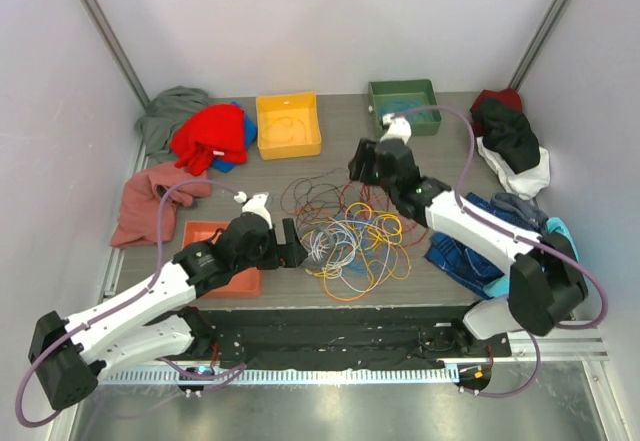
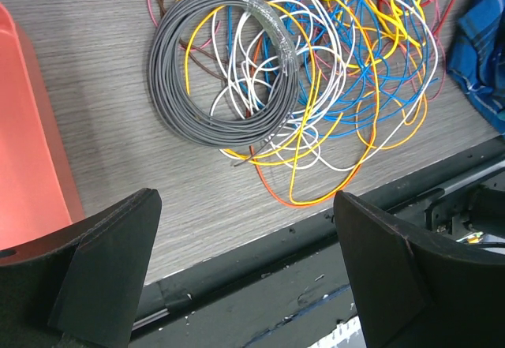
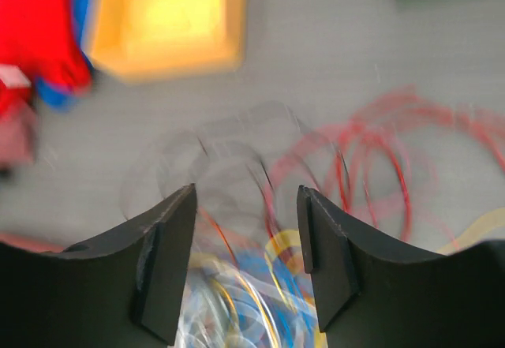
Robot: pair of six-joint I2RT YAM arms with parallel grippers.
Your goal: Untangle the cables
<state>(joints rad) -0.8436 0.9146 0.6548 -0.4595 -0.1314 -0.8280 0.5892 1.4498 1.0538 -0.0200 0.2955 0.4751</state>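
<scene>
The cables (image 1: 350, 236) lie in a tangled heap of red, orange, yellow, blue, white and dark strands at the table's middle. In the left wrist view a neat grey coil (image 2: 225, 72) rests on the loose cables (image 2: 355, 64). My left gripper (image 1: 292, 243) is at the heap's left edge, low over the table's front edge, its jaws wide open and empty (image 2: 245, 230). My right gripper (image 1: 358, 166) hovers above the heap's far side. Its view is blurred: the jaws stand open (image 3: 246, 206) with nothing between them, and red and blue cables (image 3: 371, 166) show below.
An orange tray (image 1: 215, 256) lies under my left arm. A yellow bin (image 1: 288, 124) and a green bin (image 1: 404, 104) stand at the back. Red (image 1: 210, 133), grey (image 1: 170, 111) and pink (image 1: 145, 201) cloths lie left; blue plaid (image 1: 470, 251) and black-white (image 1: 510, 141) cloths lie right.
</scene>
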